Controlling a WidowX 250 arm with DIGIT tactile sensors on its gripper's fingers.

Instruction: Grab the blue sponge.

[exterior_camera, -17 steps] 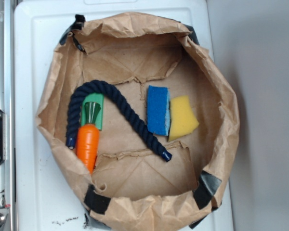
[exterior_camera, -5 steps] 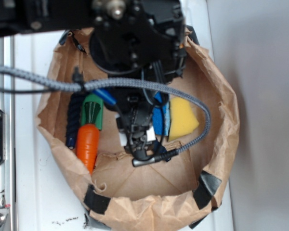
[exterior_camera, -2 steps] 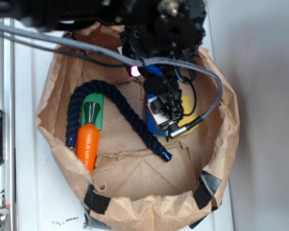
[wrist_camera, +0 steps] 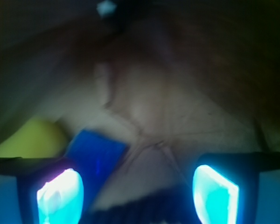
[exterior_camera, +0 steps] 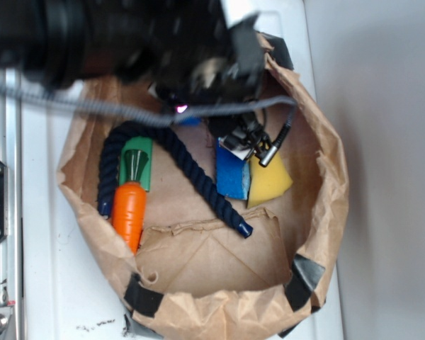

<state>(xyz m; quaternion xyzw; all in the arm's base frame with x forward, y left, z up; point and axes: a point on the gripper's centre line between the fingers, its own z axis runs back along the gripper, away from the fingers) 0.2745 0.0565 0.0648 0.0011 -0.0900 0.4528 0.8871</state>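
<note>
The blue sponge (exterior_camera: pixel 231 175) lies flat on the floor of the brown paper bag (exterior_camera: pixel 324 142), right of centre, touching the yellow sponge (exterior_camera: pixel 268 176) on its right. My gripper (exterior_camera: pixel 245 142) hangs over the blue sponge's far end, and the arm hides that end. In the wrist view the gripper (wrist_camera: pixel 137 196) is open, its two glowing pads (wrist_camera: pixel 60 196) spread wide. The blue sponge (wrist_camera: pixel 95 154) lies by the left pad, not gripped. The yellow sponge (wrist_camera: pixel 30 137) is further left.
A dark navy rope (exterior_camera: pixel 188 166) arcs across the bag floor, left of the blue sponge, and shows between the pads as a dark rope (wrist_camera: pixel 144 210). An orange toy carrot (exterior_camera: pixel 129 205) with a green top lies at the left. The crumpled bag walls rise all round.
The arm has swung from the bag's middle to the right and then toward the far side. More of the blue sponge's near end shows now. Sponges, rope and carrot have not moved.
</note>
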